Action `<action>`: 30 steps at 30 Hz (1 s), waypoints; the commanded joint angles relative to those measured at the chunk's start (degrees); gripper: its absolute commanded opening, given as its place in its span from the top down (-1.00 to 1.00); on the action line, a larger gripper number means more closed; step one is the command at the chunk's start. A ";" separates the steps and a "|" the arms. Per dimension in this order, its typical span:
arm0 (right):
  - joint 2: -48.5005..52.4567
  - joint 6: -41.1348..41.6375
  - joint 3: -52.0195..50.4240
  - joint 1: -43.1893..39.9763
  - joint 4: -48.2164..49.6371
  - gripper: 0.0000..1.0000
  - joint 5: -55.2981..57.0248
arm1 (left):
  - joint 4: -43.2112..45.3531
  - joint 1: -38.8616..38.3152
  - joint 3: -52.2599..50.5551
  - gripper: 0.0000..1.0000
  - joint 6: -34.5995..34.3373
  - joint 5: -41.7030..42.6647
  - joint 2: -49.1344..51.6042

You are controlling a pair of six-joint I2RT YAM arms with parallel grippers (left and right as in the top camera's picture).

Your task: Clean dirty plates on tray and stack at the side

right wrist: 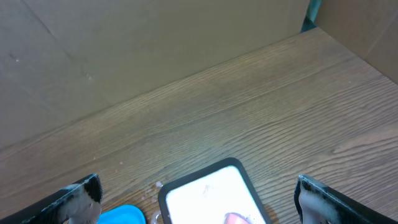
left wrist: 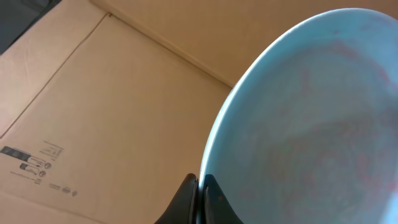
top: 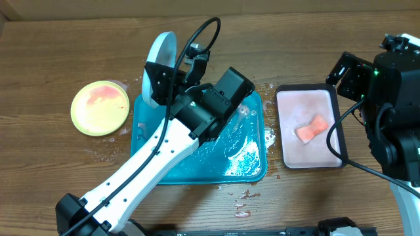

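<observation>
Under left arm (top: 157,147), half the tray (top: 252,154).

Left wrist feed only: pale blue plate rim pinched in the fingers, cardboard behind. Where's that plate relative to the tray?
Observer: The pale blue round plastic plate is held up on edge by the far left corner of the large teal-blue rectangular plastic tray, which looks wet.
Operator: Other plates?
Observer: One yellow-green round plastic plate lies flat on the wooden table left of the tray, with a red smear on it.
Operator: Right arm?
Observer: The right gripper is open, hovering by the far end of the small black-rimmed pink tray, which holds an orange-pink sponge.
</observation>
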 commanded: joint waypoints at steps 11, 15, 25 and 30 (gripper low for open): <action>-0.37 -0.17 0.74 0.37 0.33 -1.00 -0.04 | 0.26 -1.07 0.68 0.91 -0.07 -2.99 -0.87; -0.37 -0.17 0.74 0.37 0.33 -1.00 -0.04 | 0.17 -0.85 0.68 0.91 0.04 11.08 -0.87; -0.37 -0.17 0.74 0.37 0.33 -1.00 -0.04 | 5.22 8.66 -4.61 0.91 -3.74 78.88 -0.83; -0.37 -0.17 0.74 0.37 0.33 -1.00 -0.04 | 5.20 14.49 -7.13 0.92 -8.59 84.89 -0.83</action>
